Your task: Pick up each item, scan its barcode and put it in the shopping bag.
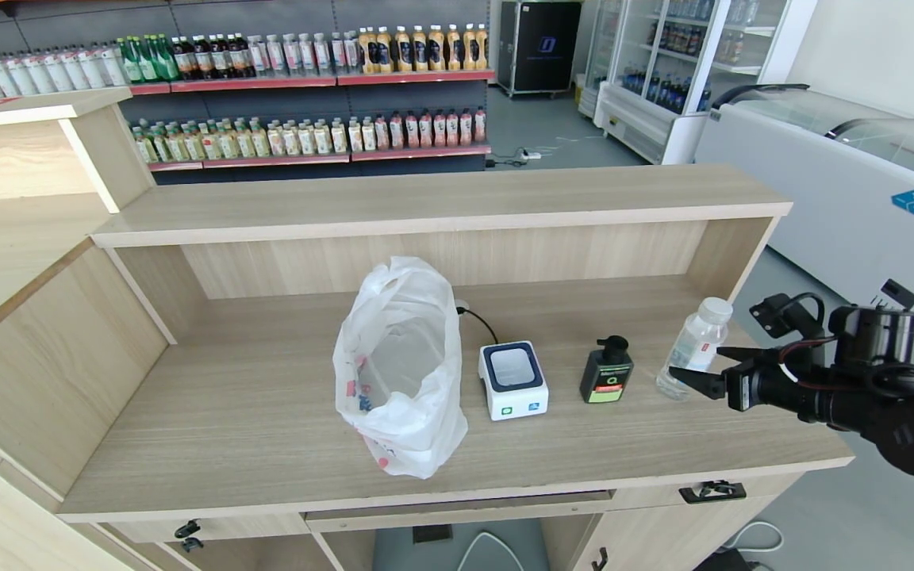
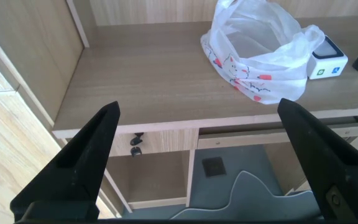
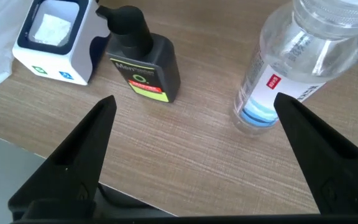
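1. The water bottle stands upright near the right end of the counter. It is tall, narrow and clear, so I judge that it tips easily, and a fall could roll it off that end.
2. The right end effector is spread wide and holds nothing, level with the bottle and close to it. In the right wrist view the bottle lines up with one finger and not with the gap. Going straight in would likely knock it over.
3. The dark pump bottle stands near the water bottle, on its left. A wide swing of the open fingers could clip its pump head.
4. The scanner sits just left of the pump bottle, window up. A curved, see-through bottle may not present its barcode cleanly.
5. The shopping bag stands just left of the scanner, mouth open but limp. An item dropped on its rim could fold it shut or pull it over.
6. The left end effector hangs open and empty off the counter's front edge, well apart from the bag, so nothing steadies the bag.
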